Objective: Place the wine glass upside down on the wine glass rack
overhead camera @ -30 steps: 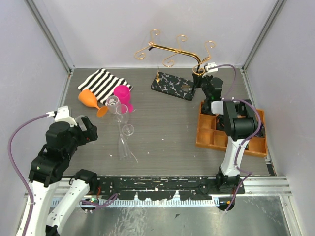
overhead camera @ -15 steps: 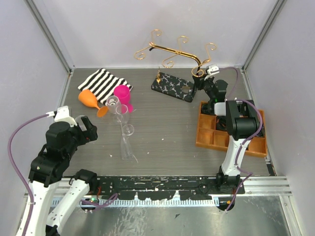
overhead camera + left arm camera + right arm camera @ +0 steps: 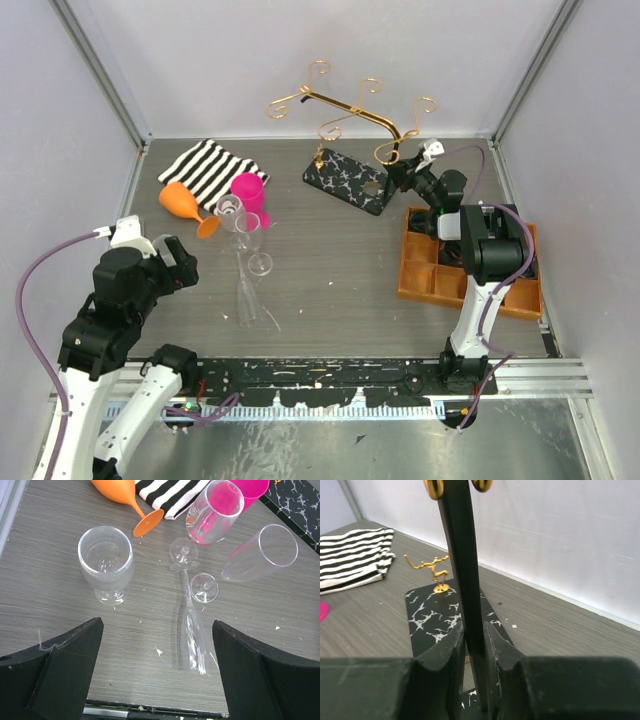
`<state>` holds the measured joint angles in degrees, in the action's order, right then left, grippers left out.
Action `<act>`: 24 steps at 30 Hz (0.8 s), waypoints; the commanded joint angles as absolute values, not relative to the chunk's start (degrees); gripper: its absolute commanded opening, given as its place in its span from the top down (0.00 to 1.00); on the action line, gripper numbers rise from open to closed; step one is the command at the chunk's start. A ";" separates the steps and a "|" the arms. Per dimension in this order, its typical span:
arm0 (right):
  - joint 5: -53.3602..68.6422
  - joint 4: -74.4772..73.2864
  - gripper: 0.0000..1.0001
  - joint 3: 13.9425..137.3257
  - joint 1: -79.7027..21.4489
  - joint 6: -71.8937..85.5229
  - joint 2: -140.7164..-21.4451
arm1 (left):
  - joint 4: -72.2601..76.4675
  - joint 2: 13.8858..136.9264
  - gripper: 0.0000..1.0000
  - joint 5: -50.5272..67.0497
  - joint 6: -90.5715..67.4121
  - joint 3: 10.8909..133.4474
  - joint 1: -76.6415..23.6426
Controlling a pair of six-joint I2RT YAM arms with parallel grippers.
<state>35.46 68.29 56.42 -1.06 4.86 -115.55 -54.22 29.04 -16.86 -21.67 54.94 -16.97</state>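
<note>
Gold rack (image 3: 345,178) (in right jaws) near wall (image 3: 250,50)

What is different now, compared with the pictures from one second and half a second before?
The right gripper, shut on the upright post of the wine glass rack, has dragged it slightly to the left. The marbled base has turned and the gold arms have swung left. Nothing was let go. The left gripper stays open above the glasses. These, the striped cloth and the orange tray lie as before.
</note>
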 commanded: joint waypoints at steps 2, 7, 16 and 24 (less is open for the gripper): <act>45.95 79.66 0.99 55.79 -2.29 11.11 -114.68 | -53.18 29.09 0.02 -16.97 -21.73 54.12 -16.77; 50.43 86.21 0.99 55.26 -2.31 16.69 -116.25 | -53.22 29.20 0.02 -16.96 -21.71 54.06 -16.75; 50.71 84.37 0.99 49.93 -3.54 12.71 -112.96 | -53.14 29.34 0.02 -16.79 -21.71 54.10 -16.78; 49.89 83.33 0.99 44.69 -7.32 9.18 -108.61 | -53.18 29.44 0.02 -16.78 -21.71 54.08 -16.71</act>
